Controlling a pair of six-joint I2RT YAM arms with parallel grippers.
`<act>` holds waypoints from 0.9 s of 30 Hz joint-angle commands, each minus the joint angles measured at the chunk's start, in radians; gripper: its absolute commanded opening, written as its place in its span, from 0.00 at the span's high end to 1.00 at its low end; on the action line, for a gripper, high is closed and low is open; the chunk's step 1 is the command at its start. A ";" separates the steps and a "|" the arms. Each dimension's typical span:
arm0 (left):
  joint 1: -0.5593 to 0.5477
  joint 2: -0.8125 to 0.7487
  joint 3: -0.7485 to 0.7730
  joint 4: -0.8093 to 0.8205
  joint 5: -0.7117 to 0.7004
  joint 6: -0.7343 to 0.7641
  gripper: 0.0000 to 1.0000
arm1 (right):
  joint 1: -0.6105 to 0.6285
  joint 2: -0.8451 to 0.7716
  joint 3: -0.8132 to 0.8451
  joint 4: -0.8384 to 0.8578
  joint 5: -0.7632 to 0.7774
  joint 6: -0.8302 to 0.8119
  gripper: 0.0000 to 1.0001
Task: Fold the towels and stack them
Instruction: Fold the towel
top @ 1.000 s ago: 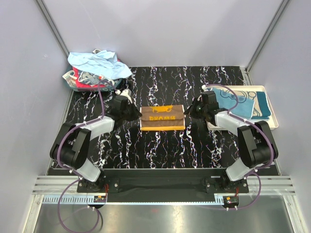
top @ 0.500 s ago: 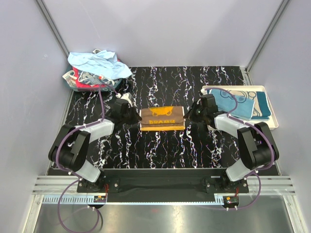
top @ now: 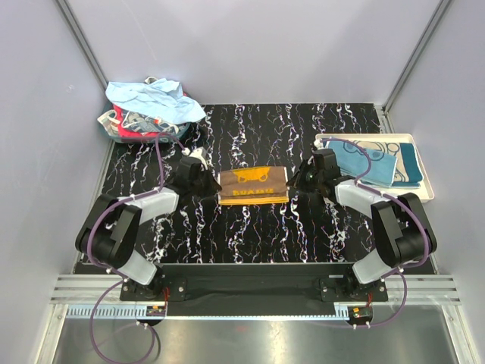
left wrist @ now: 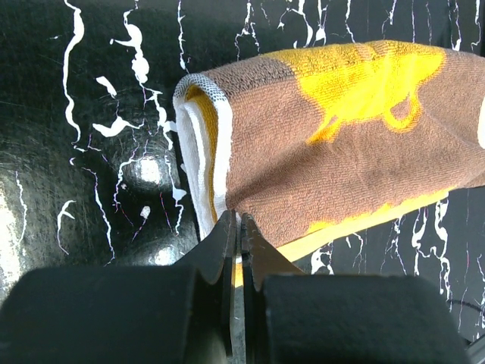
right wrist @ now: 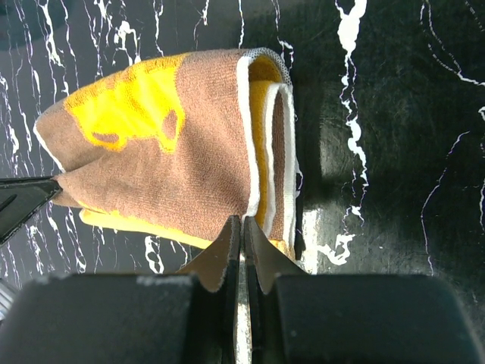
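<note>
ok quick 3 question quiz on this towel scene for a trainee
1. True or false: the brown and yellow towel lies in the white tray.
2. Where is the unfolded pile of towels? A) far left corner of the table B) near right corner C) in the tray
3. Fill in: the left fingers and the right fingers are each ___ on an end of the brown and yellow towel.

Key: 1 false, it lies on the table between the arms; 2 A; 3 shut
</note>
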 commanded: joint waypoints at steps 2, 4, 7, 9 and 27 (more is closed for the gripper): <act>-0.007 -0.050 -0.013 0.048 -0.026 0.026 1.00 | 0.012 -0.044 -0.002 0.031 0.035 0.006 0.92; -0.007 -0.055 -0.016 0.045 -0.026 0.028 1.00 | 0.012 -0.040 -0.004 0.031 0.037 0.004 0.92; -0.007 -0.058 -0.024 0.042 -0.020 0.032 1.00 | 0.012 -0.029 -0.007 0.033 0.037 0.007 0.92; -0.008 -0.061 -0.036 0.048 -0.016 0.035 0.99 | 0.012 -0.026 -0.010 0.034 0.032 0.015 0.92; -0.010 -0.261 0.002 -0.092 -0.006 0.065 0.61 | 0.017 -0.141 0.015 -0.139 0.133 0.011 0.71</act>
